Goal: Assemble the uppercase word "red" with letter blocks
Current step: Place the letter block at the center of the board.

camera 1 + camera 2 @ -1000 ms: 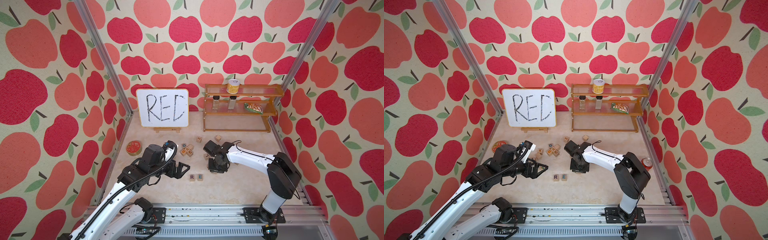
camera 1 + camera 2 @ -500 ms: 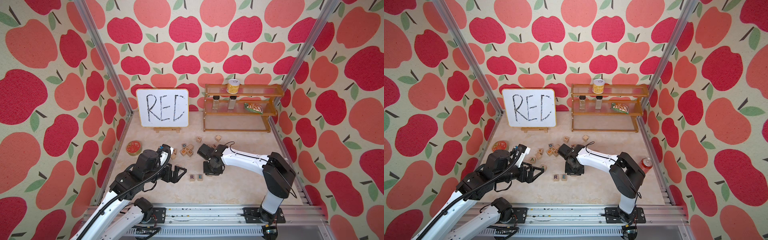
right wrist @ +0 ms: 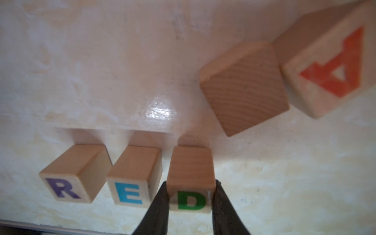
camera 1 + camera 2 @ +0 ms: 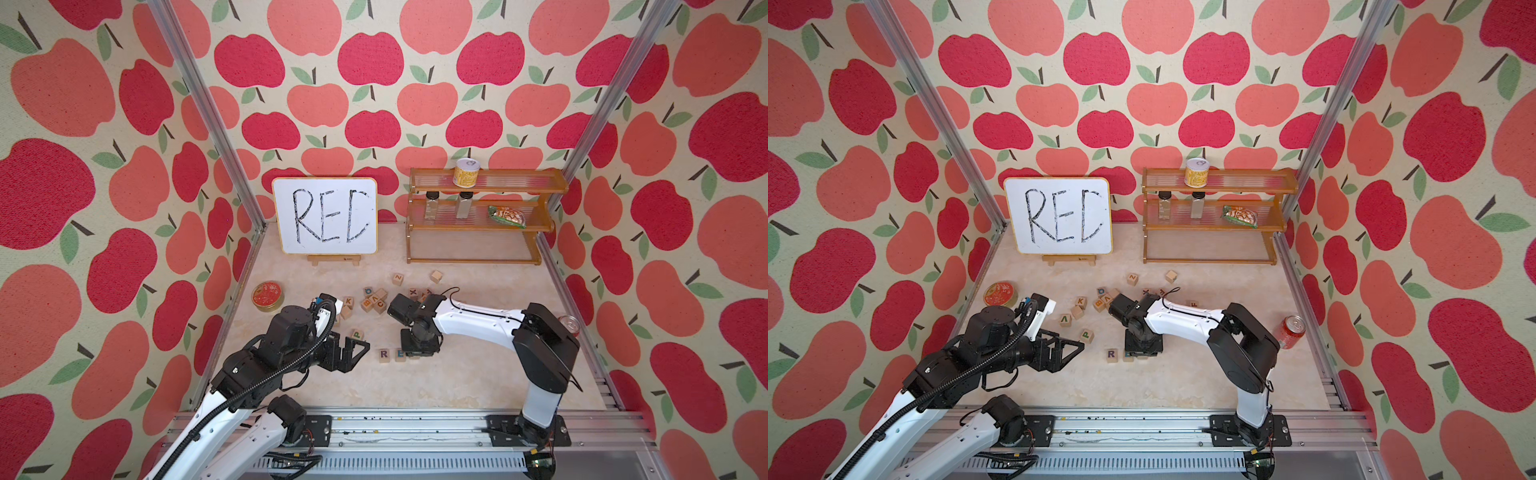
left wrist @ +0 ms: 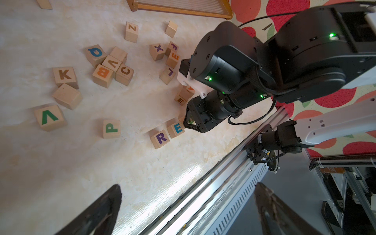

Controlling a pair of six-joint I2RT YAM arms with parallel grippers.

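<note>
Three letter blocks stand in a row near the table's front: purple R (image 3: 62,190), blue-green E (image 3: 129,195) and green D (image 3: 191,200). My right gripper (image 3: 191,183) is shut on the D block, one finger on each side, and the block sits close beside the E. In both top views the gripper (image 4: 417,353) hides the D, and R (image 4: 384,354) and E (image 4: 400,354) show just left of it. The left wrist view shows R (image 5: 161,138), E (image 5: 177,128) and the right gripper (image 5: 188,124). My left gripper (image 4: 359,349) stands open and empty, left of the row.
Several loose letter blocks (image 4: 374,299) lie behind the row, and a P block (image 4: 356,334) sits near the left gripper. A whiteboard (image 4: 328,216) and a wooden shelf rack (image 4: 478,216) stand at the back. A red tin (image 4: 268,296) is at left, a soda can (image 4: 1291,331) at right.
My right gripper has come forward and down with the D block, to the spot beside the E. The left arm has drawn back a little toward the front, still open.
</note>
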